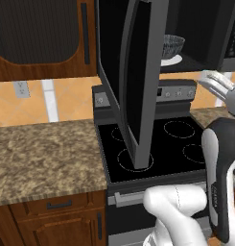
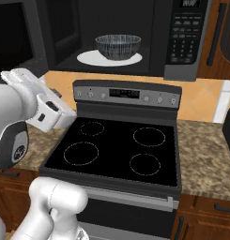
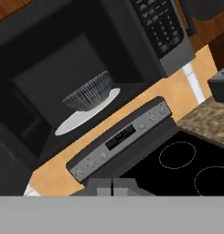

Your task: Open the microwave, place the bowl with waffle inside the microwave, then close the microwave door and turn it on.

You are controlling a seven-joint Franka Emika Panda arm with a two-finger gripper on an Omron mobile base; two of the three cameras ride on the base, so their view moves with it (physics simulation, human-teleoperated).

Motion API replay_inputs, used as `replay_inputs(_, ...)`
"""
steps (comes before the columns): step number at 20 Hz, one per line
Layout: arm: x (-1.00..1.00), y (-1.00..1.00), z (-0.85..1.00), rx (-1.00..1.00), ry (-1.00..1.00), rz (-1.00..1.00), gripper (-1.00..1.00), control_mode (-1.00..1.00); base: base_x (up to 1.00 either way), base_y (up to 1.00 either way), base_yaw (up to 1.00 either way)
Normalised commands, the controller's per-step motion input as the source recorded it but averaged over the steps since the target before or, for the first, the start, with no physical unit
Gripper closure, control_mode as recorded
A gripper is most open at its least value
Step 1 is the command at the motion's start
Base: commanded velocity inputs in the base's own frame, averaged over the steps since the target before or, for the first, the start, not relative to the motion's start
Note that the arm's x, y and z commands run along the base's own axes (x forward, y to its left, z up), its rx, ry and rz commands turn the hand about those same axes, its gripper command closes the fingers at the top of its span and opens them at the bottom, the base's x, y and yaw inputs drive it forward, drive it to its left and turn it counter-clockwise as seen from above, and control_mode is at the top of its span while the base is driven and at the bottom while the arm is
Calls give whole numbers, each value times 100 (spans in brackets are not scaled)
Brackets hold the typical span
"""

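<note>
Microwave door stands swung wide open over the stove, whose four ringed burners lie nearest. One claw hovers above the stove, its two tips pressed together, holding nothing. Beyond, one bowl sits on the one white turntable plate inside the microwave.

Glossy black glass stove top; speckled stone counter; wood cabinets; matt grey microwave frame.
</note>
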Motion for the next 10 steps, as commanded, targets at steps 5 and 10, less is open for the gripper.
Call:
replay_inputs(5, -100, 22, 68, -2, -16, -7, 100, -100, 0, 0, 0)
replay_inputs(10, -100, 46, 20, -8, -6, -7, 100, -100, 0, 0, 0)
